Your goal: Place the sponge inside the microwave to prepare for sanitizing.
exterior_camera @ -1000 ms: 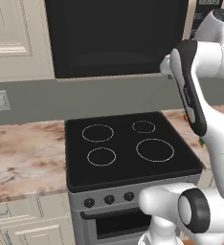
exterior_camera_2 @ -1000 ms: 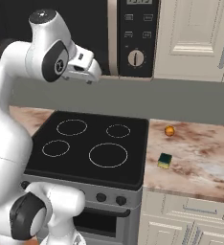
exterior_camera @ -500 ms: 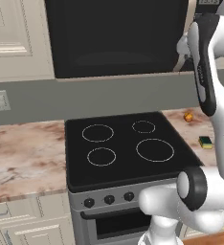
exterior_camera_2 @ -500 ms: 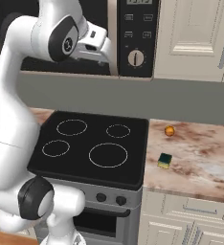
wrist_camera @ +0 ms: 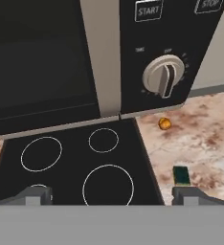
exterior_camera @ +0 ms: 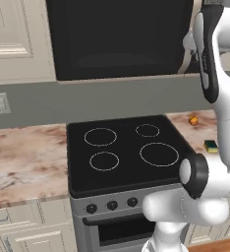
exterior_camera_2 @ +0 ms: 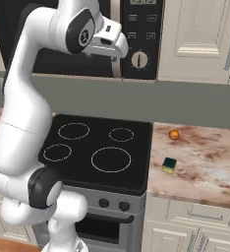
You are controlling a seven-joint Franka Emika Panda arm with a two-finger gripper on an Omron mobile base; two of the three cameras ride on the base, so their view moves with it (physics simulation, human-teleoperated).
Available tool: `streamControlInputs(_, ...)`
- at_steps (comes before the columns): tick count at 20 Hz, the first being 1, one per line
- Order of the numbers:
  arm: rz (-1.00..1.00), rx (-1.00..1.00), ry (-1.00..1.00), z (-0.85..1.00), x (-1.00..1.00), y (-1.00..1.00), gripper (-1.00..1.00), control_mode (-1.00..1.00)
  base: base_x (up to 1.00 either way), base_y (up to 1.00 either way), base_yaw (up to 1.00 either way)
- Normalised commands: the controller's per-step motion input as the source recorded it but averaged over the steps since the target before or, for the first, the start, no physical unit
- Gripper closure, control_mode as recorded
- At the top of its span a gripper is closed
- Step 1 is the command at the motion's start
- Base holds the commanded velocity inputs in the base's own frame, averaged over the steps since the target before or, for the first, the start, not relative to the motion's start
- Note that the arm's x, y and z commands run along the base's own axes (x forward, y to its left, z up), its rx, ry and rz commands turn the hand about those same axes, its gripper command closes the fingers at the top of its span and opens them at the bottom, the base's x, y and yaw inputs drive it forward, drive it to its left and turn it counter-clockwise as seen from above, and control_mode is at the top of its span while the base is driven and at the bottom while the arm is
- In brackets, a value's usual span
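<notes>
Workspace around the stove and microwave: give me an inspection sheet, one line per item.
Surface: marbled counter on both sides of a black stove with four burner rings.
Job's things: sponge lies flat on the counter right of the stove; microwave hangs above the stove, door shut, beige handle beside the knob panel.
Clutter: small orange ball on the counter behind the sponge, apart from it.
Hand: hand open and empty, raised in front of the microwave handle, far above the sponge.
Cables: nothing seen.
Surroundings: cream cabinets, grey backsplash, wall outlet left of the stove.
</notes>
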Motion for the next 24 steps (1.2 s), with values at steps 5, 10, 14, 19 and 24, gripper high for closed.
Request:
streamControlInputs(5,0.03,0.0,-0.02,0.0,0.64,-0.02,-1.0,-1.0,0.0,0.0,0.0)
streamControlInputs(10,0.04,0.0,-0.05,0.0,0.6,-0.07,-1.0,-1.0,0.0,0.0,0.0)
streamControlInputs(14,0.07,0.0,-0.18,0.0,0.37,-0.25,-1.0,-1.0,0.0,0.0,0.0)
streamControlInputs(19,0.05,0.0,-0.21,0.0,0.31,-0.07,-1.0,-1.0,0.0,0.0,0.0)
streamControlInputs(24,0.0,0.0,-0.04,0.0,0.32,0.0,-1.0,-1.0,0.0,0.0,0.0)
